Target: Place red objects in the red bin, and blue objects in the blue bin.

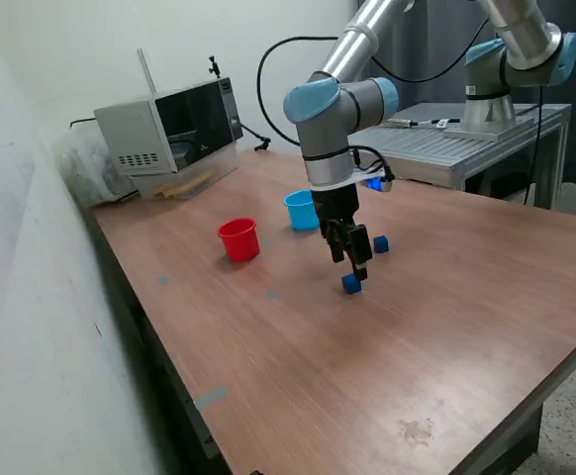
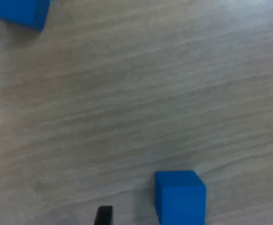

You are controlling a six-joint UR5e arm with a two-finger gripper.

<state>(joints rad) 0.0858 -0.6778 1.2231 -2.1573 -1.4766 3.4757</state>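
Exterior view, its left to its right: grey box unit (image 1: 169, 134) at the back corner of the wooden counter (image 1: 446, 336), against the white wall. Red cup (image 1: 239, 239) upright on the counter, well apart from the cubes. Light blue cup (image 1: 302, 210) upright just behind the arm, partly hidden by it. Pincer (image 1: 353, 265) points down, low over the counter, directly above one blue cube (image 1: 352, 284). Second blue cube (image 1: 381, 244) sits a little farther back and toward the exterior view's right, near the first but apart from it. Neither blue cube is in a cup; both rest on the bare counter. No red cubes visible in either view; inside of the cups cannot be seen. Wrist view: the near cube (image 2: 180, 197) lies between the two dark fingertips (image 2: 103, 215), with clear wood grain showing on each side, so the pincer stands spread wide, gripping nothing. The other cube (image 2: 21, 11) shows only as a corner at the frame edge.
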